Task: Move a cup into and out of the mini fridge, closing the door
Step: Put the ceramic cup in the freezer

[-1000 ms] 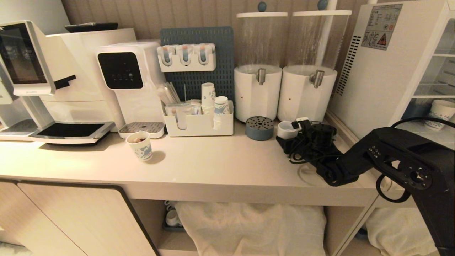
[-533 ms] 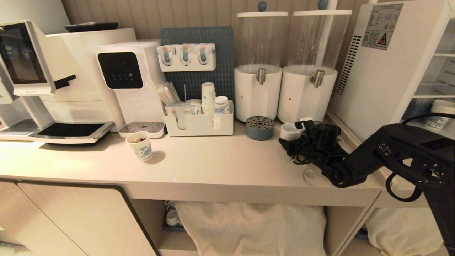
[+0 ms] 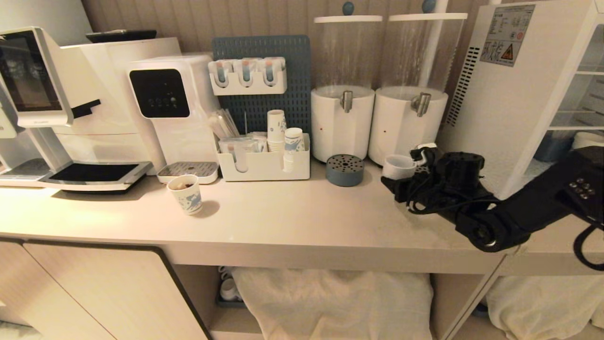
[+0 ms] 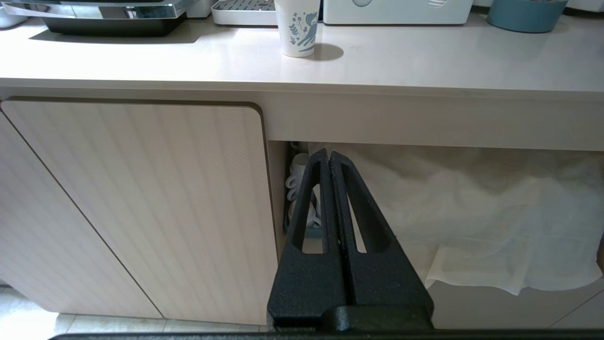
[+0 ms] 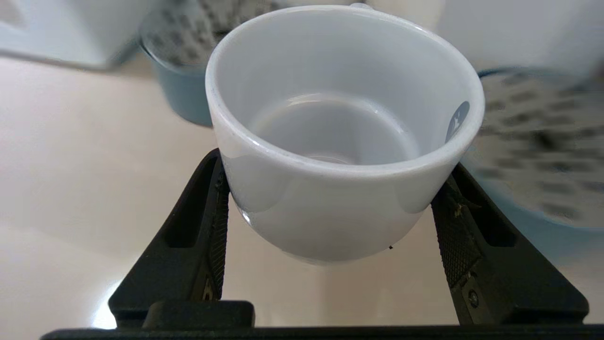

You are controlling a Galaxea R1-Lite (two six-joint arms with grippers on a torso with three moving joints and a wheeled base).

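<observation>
The small white cup (image 5: 339, 141) is held by its sides between the right gripper's (image 5: 336, 167) two fingers, clear of the counter. In the head view the cup (image 3: 398, 166) hangs in front of the right drink dispenser, with the right gripper (image 3: 401, 178) shut on it just left of the mini fridge (image 3: 509, 104). The fridge's wire shelves (image 3: 578, 99) show at the far right; its door is out of view. The left gripper (image 4: 329, 155) is shut and empty, parked low in front of the cabinet.
Two white drink dispensers (image 3: 342, 123) and a blue perforated dish (image 3: 345, 170) stand behind the cup. A patterned paper cup (image 3: 185, 193) sits on the counter (image 3: 283, 217) at the left, near a water machine (image 3: 172, 108) and a white organiser (image 3: 264, 163).
The right arm has carried the cup to the right and upward, closer to the fridge. The left arm has not moved.
</observation>
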